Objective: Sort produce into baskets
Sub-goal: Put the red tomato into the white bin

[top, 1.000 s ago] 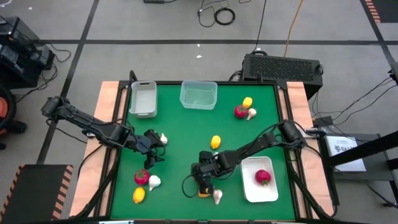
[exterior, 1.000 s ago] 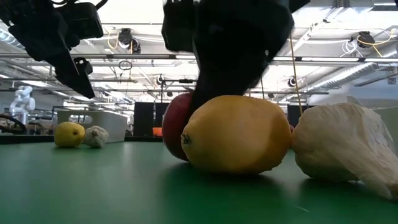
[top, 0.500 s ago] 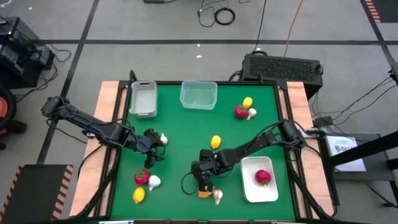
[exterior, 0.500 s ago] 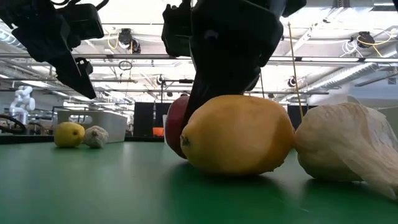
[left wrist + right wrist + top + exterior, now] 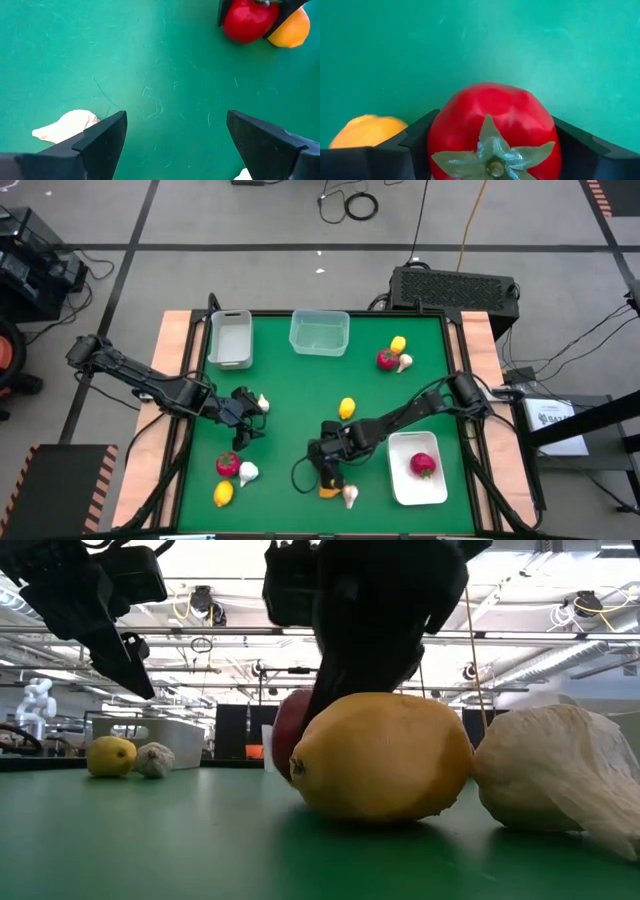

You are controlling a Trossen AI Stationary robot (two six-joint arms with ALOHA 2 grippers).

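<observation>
The right gripper stood low over the near middle of the green table, its two fingers set one on each side of a red fruit, pinching it. Against the picture of a second before, the fingers had drawn in onto the fruit; in the low view the red shape behind the lemon sat a little farther right and more hidden, and the lemon itself had scarcely shifted. The fruit's green top faced the wrist camera, so its stem end pointed up into the gripper; it looked about round, with no clear long axis. The lemon lay just beside the fruit, its long axis level across the low view, one pointed end toward the left of that picture. A white garlic bulb lay close beside the lemon, tapering toward the right edge.

Farther out, the white tray sat near the right arm with one red fruit in it. Another lemon lay at mid-table.

The left gripper hung over the left half of the table with fingers spread wide, nothing between them, as it was a second before; a garlic bulb lay just beside it. The grey-white bin and clear tub stood at the far edge.
</observation>
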